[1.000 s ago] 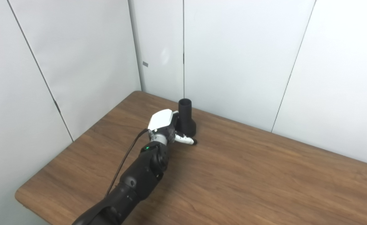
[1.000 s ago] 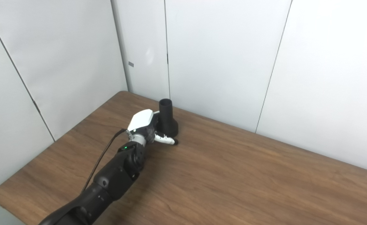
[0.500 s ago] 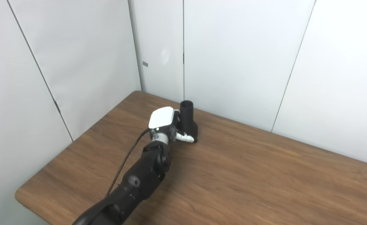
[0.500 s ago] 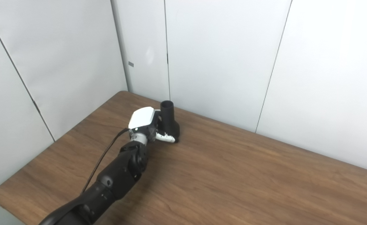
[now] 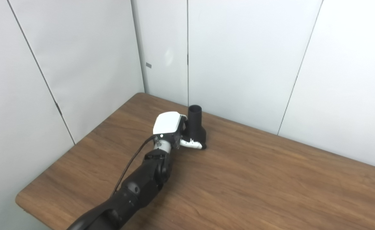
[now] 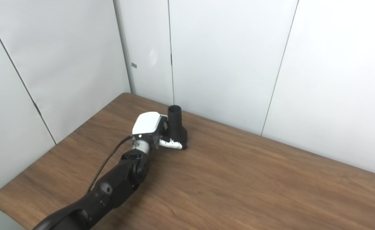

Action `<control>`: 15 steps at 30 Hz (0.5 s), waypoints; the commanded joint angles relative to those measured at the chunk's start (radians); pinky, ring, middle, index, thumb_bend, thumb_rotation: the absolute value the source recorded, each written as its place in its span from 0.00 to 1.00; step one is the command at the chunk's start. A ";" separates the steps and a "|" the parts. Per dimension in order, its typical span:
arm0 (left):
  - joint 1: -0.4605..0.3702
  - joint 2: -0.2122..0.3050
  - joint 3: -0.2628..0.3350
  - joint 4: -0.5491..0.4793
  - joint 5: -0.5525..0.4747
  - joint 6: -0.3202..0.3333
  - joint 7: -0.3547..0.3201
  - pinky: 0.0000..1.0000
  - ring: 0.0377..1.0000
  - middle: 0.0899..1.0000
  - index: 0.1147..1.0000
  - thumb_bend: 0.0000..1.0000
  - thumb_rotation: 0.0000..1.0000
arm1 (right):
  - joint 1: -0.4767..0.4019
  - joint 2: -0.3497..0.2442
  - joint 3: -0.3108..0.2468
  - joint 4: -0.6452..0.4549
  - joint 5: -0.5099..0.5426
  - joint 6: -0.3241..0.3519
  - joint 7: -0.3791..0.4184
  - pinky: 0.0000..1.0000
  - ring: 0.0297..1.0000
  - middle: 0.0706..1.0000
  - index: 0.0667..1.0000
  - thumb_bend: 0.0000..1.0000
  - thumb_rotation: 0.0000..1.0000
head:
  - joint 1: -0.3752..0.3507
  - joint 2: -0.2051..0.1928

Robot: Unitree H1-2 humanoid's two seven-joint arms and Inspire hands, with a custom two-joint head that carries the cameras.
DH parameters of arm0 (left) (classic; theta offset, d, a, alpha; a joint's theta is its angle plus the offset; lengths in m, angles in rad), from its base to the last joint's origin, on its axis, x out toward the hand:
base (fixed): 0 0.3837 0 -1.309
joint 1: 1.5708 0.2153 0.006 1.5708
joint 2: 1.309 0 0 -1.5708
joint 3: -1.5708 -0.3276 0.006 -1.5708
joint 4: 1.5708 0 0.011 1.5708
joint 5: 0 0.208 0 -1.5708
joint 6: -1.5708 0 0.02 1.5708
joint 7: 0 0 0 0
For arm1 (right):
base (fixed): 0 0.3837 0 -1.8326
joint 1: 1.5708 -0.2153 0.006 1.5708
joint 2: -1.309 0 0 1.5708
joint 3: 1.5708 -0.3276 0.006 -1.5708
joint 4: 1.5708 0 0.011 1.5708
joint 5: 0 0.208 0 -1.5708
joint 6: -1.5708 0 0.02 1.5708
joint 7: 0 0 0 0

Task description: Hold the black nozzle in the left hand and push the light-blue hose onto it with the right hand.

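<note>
The black nozzle [image 5: 195,126] stands upright at the back of the wooden table [image 5: 270,185], narrow open end up and wide base down. My left hand [image 5: 171,129] is shut on it from its left side. The white thumb lies across the front of the base, and the fingers are hidden behind the nozzle. I cannot tell whether the base rests on the table or hangs just above it. Neither view shows a light-blue hose or my right hand.
White wall panels [image 5: 238,64] rise close behind the nozzle and along the table's left edge, meeting in a corner. The table's rounded front-left corner [image 5: 19,201] is near my forearm. A black cable [image 5: 130,166] runs along the left arm.
My left hand has closed around the nozzle's base and shifted it a little to the right and nearer. The nozzle has gone with the hand.
</note>
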 commanded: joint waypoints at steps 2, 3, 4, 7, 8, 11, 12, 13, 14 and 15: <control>0.015 0.006 -0.021 0.011 0.007 -0.038 -0.002 0.16 0.17 0.42 0.42 0.53 0.00 | -0.005 0.005 -0.001 -0.006 0.010 -0.010 -0.007 0.41 0.42 0.50 0.46 0.49 0.00 | -0.001 -0.002; 0.017 0.007 -0.021 0.007 0.005 -0.045 0.000 0.16 0.17 0.42 0.42 0.53 0.00 | -0.005 0.005 -0.001 -0.005 0.011 -0.011 -0.007 0.41 0.42 0.50 0.47 0.49 0.00 | -0.001 -0.002; 0.019 0.011 -0.023 0.008 0.004 -0.059 0.005 0.16 0.17 0.42 0.42 0.53 0.00 | -0.005 0.005 -0.001 -0.004 0.008 -0.013 -0.008 0.41 0.42 0.50 0.46 0.49 0.00 | -0.005 -0.002; 0.025 0.018 -0.019 0.004 -0.011 -0.097 0.004 0.18 0.20 0.42 0.42 0.53 0.00 | -0.006 0.006 -0.001 -0.006 -0.005 -0.012 -0.013 0.41 0.42 0.51 0.46 0.49 0.00 | -0.013 0.000; 0.028 0.021 -0.018 -0.001 -0.015 -0.105 0.001 0.20 0.22 0.42 0.42 0.53 0.00 | -0.006 0.006 -0.001 -0.006 -0.006 -0.013 -0.013 0.41 0.42 0.51 0.46 0.49 0.00 | -0.016 0.000; 0.034 0.030 -0.018 -0.009 -0.019 -0.118 -0.014 0.23 0.25 0.42 0.42 0.52 0.00 | -0.007 0.008 0.000 -0.002 -0.008 -0.021 -0.013 0.40 0.44 0.51 0.50 0.49 0.00 | -0.043 0.006; 0.035 0.034 -0.020 -0.012 -0.018 -0.119 -0.021 0.24 0.26 0.42 0.42 0.52 0.00 | -0.006 0.012 0.001 -0.007 -0.012 -0.019 -0.016 0.40 0.44 0.51 0.51 0.49 0.00 | -0.058 0.007; 0.038 0.038 -0.018 -0.015 -0.021 -0.123 -0.024 0.25 0.28 0.38 0.44 0.52 0.00 | -0.003 0.017 0.002 -0.015 -0.017 -0.015 -0.019 0.39 0.44 0.51 0.51 0.49 0.00 | -0.081 0.011; 0.041 0.042 -0.016 -0.017 -0.024 -0.127 -0.027 0.26 0.29 0.36 0.45 0.52 0.00 | -0.001 0.022 0.003 -0.022 -0.021 -0.012 -0.021 0.39 0.44 0.51 0.51 0.49 0.00 | -0.100 0.014; 0.047 0.050 -0.017 -0.026 -0.031 -0.144 -0.033 0.27 0.29 0.35 0.45 0.52 0.00 | 0.001 0.027 0.004 -0.028 -0.024 -0.013 -0.022 0.39 0.44 0.51 0.51 0.49 0.00 | -0.118 0.016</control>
